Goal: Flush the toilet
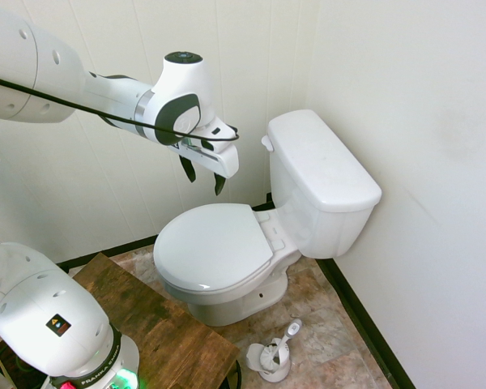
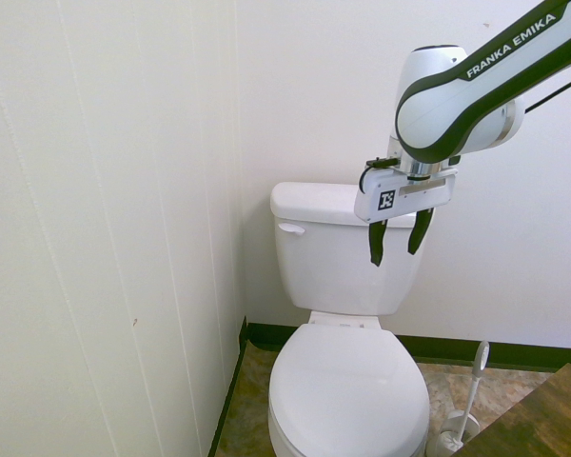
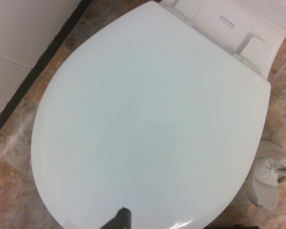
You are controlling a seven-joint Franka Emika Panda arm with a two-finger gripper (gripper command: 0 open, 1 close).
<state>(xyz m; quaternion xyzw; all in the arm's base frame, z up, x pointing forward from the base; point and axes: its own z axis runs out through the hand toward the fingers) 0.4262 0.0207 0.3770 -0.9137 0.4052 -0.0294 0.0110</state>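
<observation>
The toilet (image 1: 219,259) stands in the corner, its tank (image 2: 347,257) backed against one wall and its side turned to the paneled wall (image 2: 124,190). The lid (image 3: 148,119) is down over the bowl, and the tank's own cover (image 1: 320,158) is on. A small white lever (image 2: 291,228) sits high on the tank's front, at the end nearer the paneled wall. The hand (image 2: 398,259) hangs with its two dark fingers (image 2: 376,246) pointing down, spread apart, with nothing between them. In the second exterior view it shows in front of the tank, toward the end away from the lever; the wrist view looks down onto the lid. On the floor (image 1: 332,340) beside the toilet, on the side away from the paneled wall, is a white holder (image 1: 274,363) with a brush (image 1: 287,334) standing tilted in it. A brown wooden desk (image 1: 154,324) is near the toilet. Dark baseboard (image 2: 457,350) runs along the foot of both walls.
</observation>
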